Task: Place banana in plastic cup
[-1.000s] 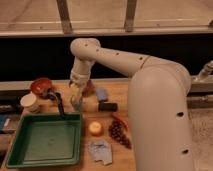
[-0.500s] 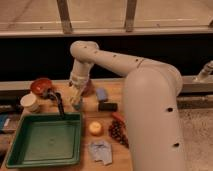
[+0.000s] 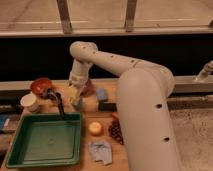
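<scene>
Since the earlier frames the big white robot arm [image 3: 135, 100] had kept its gripper [image 3: 75, 95] almost still at centre-left of the frame. It clasped the small pale yellow-cream curved toy banana [image 3: 74, 94] just above the small blue-grey plastic cup [image 3: 80, 103], behind the green rectangular tray [image 3: 45, 140].

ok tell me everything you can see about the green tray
The green tray is a shallow rectangular bin, plastic by its look, with a raised rim and a flat bare floor holding nothing visible. It sits flat at the table's front left corner. A dark utensil lies by its back rim; whether it touches is unclear. A yellow fruit and a blue-grey cloth lie just off its right side. The pincer is behind the tray, above the table, not touching it.
</scene>
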`<state>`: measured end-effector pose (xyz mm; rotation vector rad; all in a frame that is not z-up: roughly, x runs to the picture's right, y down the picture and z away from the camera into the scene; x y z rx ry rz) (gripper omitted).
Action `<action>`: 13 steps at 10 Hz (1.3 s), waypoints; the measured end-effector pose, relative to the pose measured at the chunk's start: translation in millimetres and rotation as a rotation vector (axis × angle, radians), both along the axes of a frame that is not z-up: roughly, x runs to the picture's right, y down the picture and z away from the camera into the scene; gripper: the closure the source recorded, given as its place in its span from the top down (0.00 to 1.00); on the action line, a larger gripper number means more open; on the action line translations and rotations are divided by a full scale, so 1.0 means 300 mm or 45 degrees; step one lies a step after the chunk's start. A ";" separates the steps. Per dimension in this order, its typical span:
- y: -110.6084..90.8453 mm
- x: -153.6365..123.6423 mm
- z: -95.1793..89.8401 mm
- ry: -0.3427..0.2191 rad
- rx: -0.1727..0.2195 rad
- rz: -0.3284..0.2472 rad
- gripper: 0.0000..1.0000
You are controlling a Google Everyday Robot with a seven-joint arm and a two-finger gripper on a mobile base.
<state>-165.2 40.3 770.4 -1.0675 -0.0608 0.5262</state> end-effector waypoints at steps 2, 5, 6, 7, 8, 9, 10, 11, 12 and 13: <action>-0.025 0.003 0.024 0.000 0.004 0.003 0.13; -0.109 0.058 0.141 0.007 0.003 0.048 0.13; -0.122 0.065 0.169 0.006 0.007 0.058 0.13; -0.131 0.073 0.198 0.008 0.013 0.068 0.13; -0.143 0.085 0.218 0.011 0.024 0.079 0.13; -0.150 0.103 0.234 0.013 0.035 0.088 0.13; -0.146 0.108 0.239 0.005 0.049 0.092 0.13; -0.144 0.107 0.233 -0.012 0.065 0.090 0.13; -0.141 0.108 0.232 -0.018 0.071 0.088 0.13; -0.142 0.106 0.231 -0.019 0.072 0.088 0.18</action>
